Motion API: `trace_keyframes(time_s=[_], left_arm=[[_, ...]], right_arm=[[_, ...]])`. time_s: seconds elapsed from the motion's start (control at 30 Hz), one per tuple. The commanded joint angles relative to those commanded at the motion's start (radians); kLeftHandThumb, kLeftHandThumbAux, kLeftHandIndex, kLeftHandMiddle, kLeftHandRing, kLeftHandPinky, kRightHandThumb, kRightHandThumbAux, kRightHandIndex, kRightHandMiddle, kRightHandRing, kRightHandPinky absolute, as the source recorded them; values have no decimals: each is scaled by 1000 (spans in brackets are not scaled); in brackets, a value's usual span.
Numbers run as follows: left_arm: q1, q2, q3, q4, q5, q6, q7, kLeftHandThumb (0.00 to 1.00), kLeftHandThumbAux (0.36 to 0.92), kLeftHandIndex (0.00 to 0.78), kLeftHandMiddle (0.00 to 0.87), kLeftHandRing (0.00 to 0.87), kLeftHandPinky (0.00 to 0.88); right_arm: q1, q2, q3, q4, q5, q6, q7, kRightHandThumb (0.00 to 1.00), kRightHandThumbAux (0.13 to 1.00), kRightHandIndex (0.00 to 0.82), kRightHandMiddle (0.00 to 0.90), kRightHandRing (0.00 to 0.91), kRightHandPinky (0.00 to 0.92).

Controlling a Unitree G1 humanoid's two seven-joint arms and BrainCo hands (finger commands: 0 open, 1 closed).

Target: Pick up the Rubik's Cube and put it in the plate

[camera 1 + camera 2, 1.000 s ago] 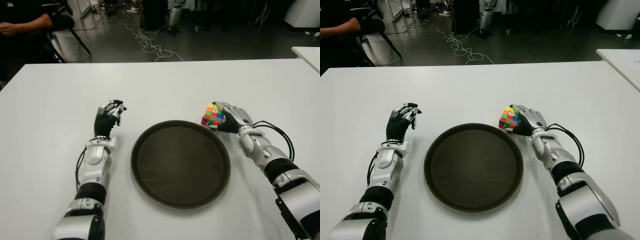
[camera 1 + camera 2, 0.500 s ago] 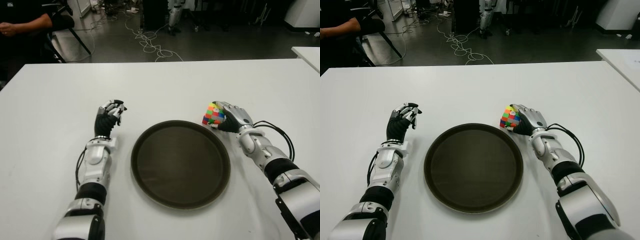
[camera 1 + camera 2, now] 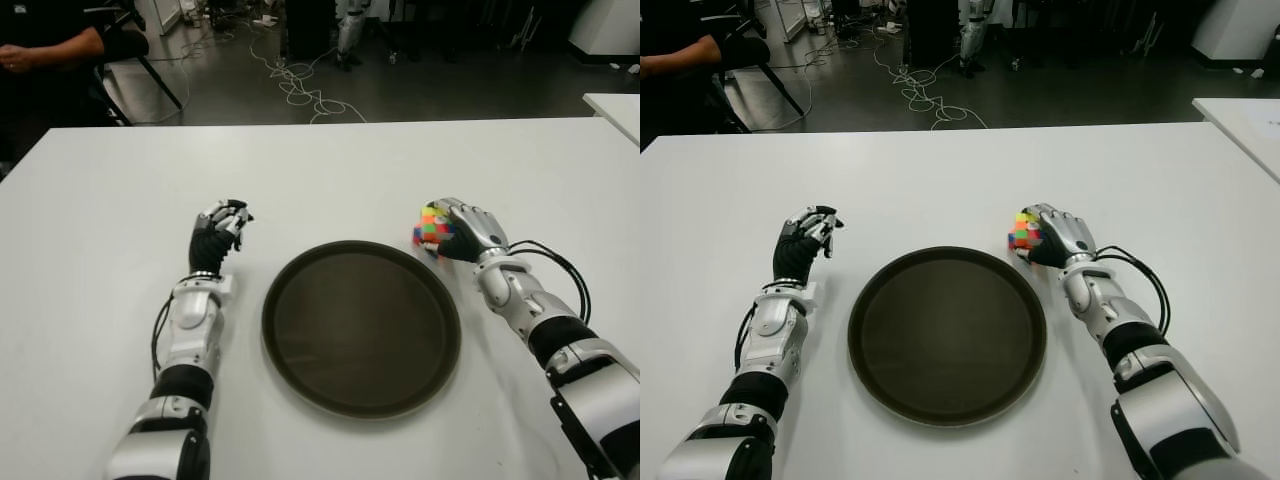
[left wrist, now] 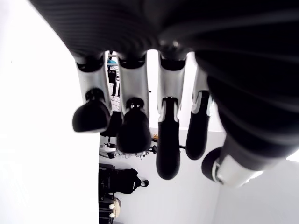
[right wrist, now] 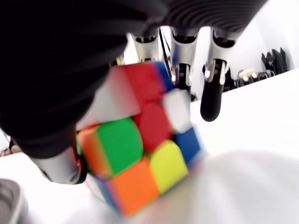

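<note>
The Rubik's Cube (image 3: 431,228) shows its bright mixed colours just beyond the far right rim of the round dark plate (image 3: 360,330). My right hand (image 3: 466,230) is shut on it from the right side. In the right wrist view the cube (image 5: 140,144) fills the palm, with a thumb on one side and fingers (image 5: 212,88) curling over the other, slightly above the white table (image 3: 330,180). My left hand (image 3: 220,232) shows left of the plate with its fingers (image 4: 133,130) curled and nothing in it.
A person sits at the far left beyond the table (image 3: 45,50). Cables (image 3: 300,85) lie on the dark floor behind. The corner of a second white table (image 3: 615,105) shows at the right.
My right hand has shifted a little to the right and away from me with the cube, which has turned slightly in the grip. The left hand has not moved.
</note>
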Motion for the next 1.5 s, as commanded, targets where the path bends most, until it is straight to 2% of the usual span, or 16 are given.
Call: trace_keyframes(time_s=[0.43, 0.97, 1.5], left_arm=[[-6, 3, 0, 15, -2, -13, -14, 857, 656, 424, 548, 767, 793], [-14, 3, 9, 37, -6, -32, -22, 856, 657, 423, 545, 764, 787], [-10, 5, 6, 28, 4, -24, -8, 857, 655, 426, 556, 766, 791]], right_arm=[[1, 6, -14, -1, 10, 26, -26, 834, 687, 412, 458, 431, 460], [6, 11, -31, -15, 28, 44, -36, 828, 694, 387, 469, 446, 467], [16, 10, -36, -42, 38, 47, -45, 827, 696, 381, 471, 439, 465]])
